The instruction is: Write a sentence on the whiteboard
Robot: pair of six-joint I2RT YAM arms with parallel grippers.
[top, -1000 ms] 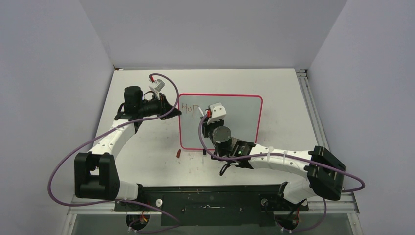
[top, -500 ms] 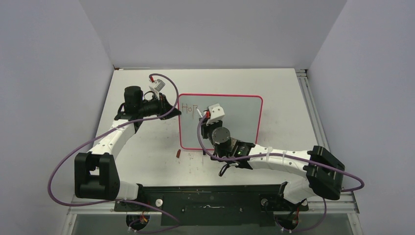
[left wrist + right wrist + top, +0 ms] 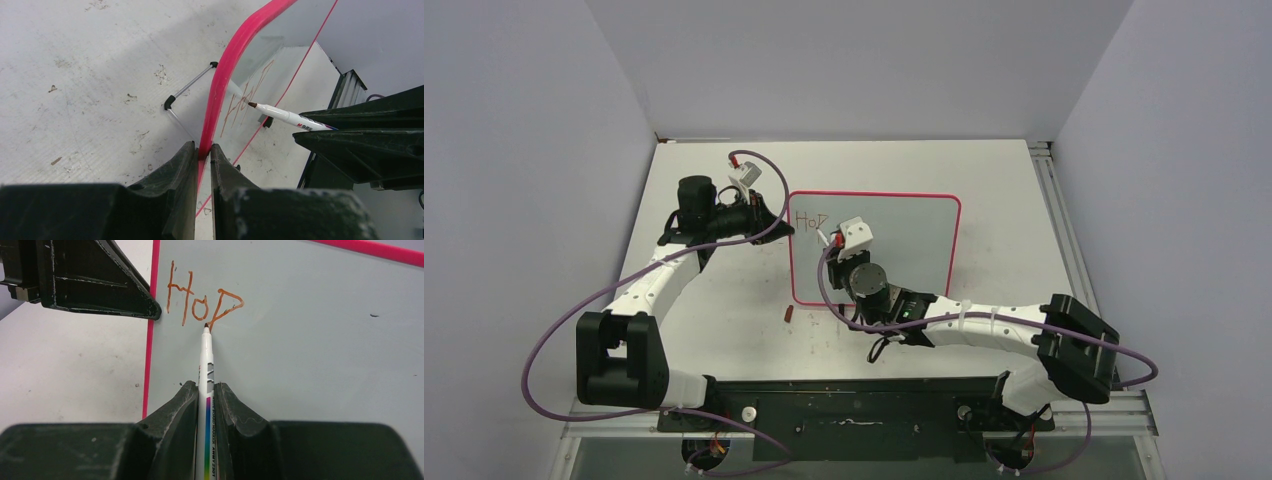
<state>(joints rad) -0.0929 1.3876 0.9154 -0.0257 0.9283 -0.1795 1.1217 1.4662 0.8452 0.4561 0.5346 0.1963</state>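
Largest, the scuffed white tabletop (image 3: 1004,190) beneath the whiteboard (image 3: 914,240). At the whiteboard's left edge, the left gripper (image 3: 204,147), pressed tight on the pink frame. Over the whiteboard's near-left part, the right gripper (image 3: 205,387), pinching a white marker (image 3: 206,360), tip touching the whiteboard. In the whiteboard's far-left corner, the sentence (image 3: 202,302), reading only "Hop" in reddish-brown. Just off the whiteboard's near-left corner, a small red piece (image 3: 789,313).
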